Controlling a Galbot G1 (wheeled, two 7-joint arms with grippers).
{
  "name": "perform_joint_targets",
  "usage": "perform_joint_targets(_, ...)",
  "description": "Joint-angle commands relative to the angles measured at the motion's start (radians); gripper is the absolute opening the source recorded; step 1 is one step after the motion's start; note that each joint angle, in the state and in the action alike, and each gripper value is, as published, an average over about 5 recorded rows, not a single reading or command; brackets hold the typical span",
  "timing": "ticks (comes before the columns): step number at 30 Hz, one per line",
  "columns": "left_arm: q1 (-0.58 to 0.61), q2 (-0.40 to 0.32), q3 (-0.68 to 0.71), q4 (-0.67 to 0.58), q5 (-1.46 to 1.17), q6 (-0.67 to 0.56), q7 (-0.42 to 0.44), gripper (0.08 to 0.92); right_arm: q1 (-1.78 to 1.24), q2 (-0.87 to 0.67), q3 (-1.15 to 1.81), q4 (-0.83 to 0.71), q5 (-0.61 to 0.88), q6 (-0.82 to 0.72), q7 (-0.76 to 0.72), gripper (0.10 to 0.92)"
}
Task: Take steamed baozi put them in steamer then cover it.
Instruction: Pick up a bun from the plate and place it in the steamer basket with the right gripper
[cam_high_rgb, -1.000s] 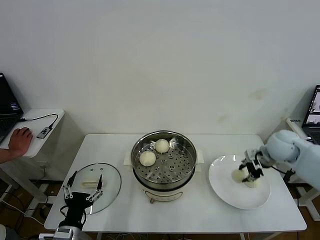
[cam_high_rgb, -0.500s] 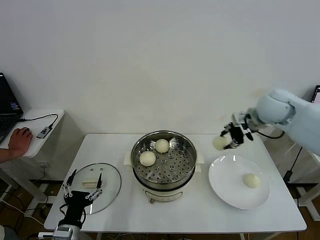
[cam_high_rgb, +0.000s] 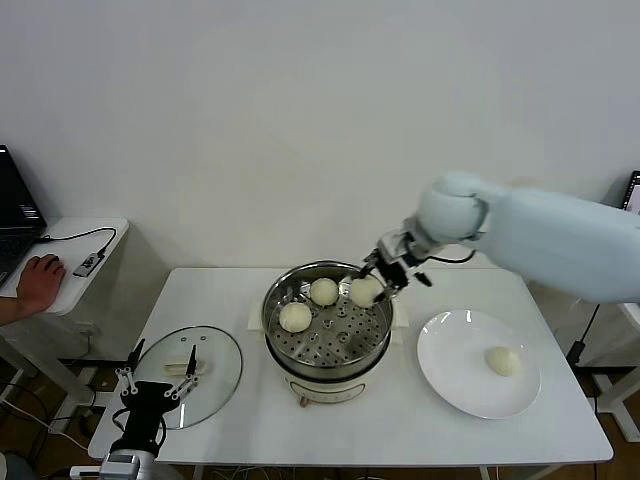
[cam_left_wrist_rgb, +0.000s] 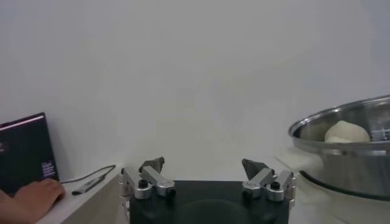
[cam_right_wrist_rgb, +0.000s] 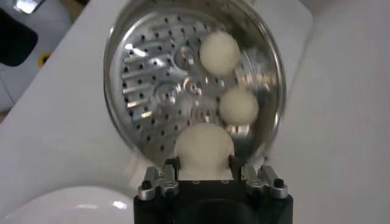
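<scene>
Your right gripper (cam_high_rgb: 372, 280) hung over the steamer (cam_high_rgb: 327, 318), at its far right rim, jaws clamped on one steamed baozi (cam_high_rgb: 365, 291). In the right wrist view that bun (cam_right_wrist_rgb: 205, 150) sat pinched between the two fingers (cam_right_wrist_rgb: 161, 180), filling the gap, w/ the perforated tray (cam_right_wrist_rgb: 161, 91) below it. It wasn't resting on the tray yet as far as you could see; it was held above the holes, near the rim.

Two more buns lay on the tray already: one toward the back (cam_high_rgb: 323, 291), one toward the left-front (cam_high_rgb: 295, 317), just beside each other but apart. A fourth bun (cam_high_rgb: 502, 361) sat alone on the white plate (cam_high_rgb: 450, 375), to the right of the steamer on the white table (cam_high_rgb: 400, 430).

The cover (cam_high_rgb: 190, 377) lay flat on the table left of the steamer, handle (cam_high_rgb: 180, 368) up, well apart from the pot.

Your left gripper (cam_high_rgb: 155, 385) was parked well above the table's front-left edge, near the cover, fingers spread wide w/ nothing between them; the left wrist view showed both fingertips (cam_left_wrist_rgb: 152, 165) apart and bare, steamer rim (cam_left_wrist_rgb: 341, 122) off to one side.

On the side desk (cam_high_rgb: 75, 265) at left, a person's hand (cam_high_rgb: 38, 282) rested next to a laptop (cam_high_rgb: 15, 225) and a cabled adapter (cam_high_rgb: 90, 263).
</scene>
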Motion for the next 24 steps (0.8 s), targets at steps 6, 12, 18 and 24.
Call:
perform_joint_targets(6,0.003,-0.010,-0.008,-0.015,-0.001,-0.005,-0.001,0.823,-0.078,0.216,-0.064,-0.106,-0.145,0.334,0.049,0.528)
perform_joint_targets(12,0.000,-0.013,-0.008,-0.015,-0.001,-0.005,-0.001,0.823,-0.087,0.226,-0.070,-0.115,-0.242,0.431,0.039,0.534)
perform_joint_targets(18,0.001,-0.014,-0.008,-0.010,-0.001,-0.007,-0.002,0.823,-0.080,0.218,-0.072,-0.114,-0.275,0.502,0.031,0.536)
perform_joint_targets(24,0.000,-0.016,-0.006,-0.007,0.000,-0.007,-0.003,0.823,-0.064,0.191,-0.086,-0.075,-0.248,0.517,0.015,0.537)
